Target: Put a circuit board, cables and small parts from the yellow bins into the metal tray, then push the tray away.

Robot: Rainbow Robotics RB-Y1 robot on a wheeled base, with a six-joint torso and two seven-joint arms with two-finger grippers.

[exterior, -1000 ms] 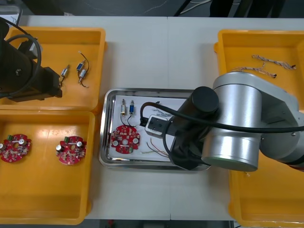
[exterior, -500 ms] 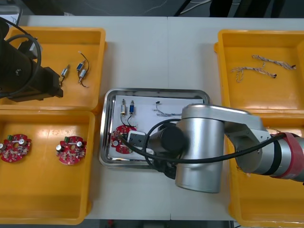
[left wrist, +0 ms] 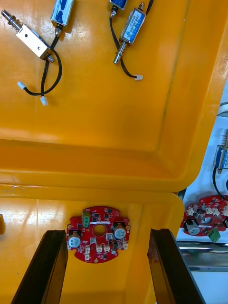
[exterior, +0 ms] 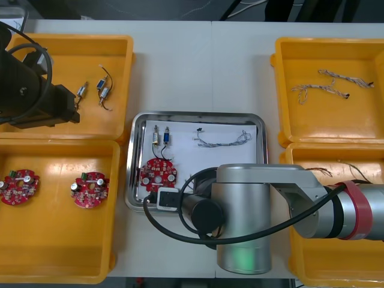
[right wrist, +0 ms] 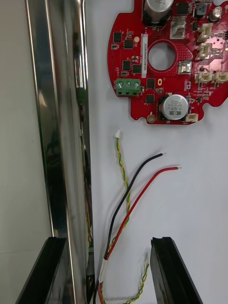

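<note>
The metal tray point(exterior: 198, 115) lies at the table's centre, white inside. In it are a round red circuit board point(exterior: 159, 174), two small metal parts point(exterior: 161, 137) and a twisted blue and white cable point(exterior: 223, 140). My right arm hangs over the tray's near edge. The right gripper point(right wrist: 107, 273) is open and straddles the tray's rim point(right wrist: 61, 118), one finger point(right wrist: 47, 270) outside and one inside. Red, black and yellow cables point(right wrist: 137, 194) lie between the fingers and the board point(right wrist: 161, 61). My left gripper point(left wrist: 102, 266) is open and parked over the left bins.
The far-left bin point(exterior: 60, 45) holds small metal parts point(exterior: 96, 90). Two circuit boards point(exterior: 19, 186) point(exterior: 90, 189) lie in the near-left bin. Twisted cables point(exterior: 330, 84) lie in the far-right bin. The near-right bin point(exterior: 312, 264) is partly under my right arm.
My right arm has drawn back toward the tray's near edge and uncovered the board and the twisted cable. The left arm has not moved.
</note>
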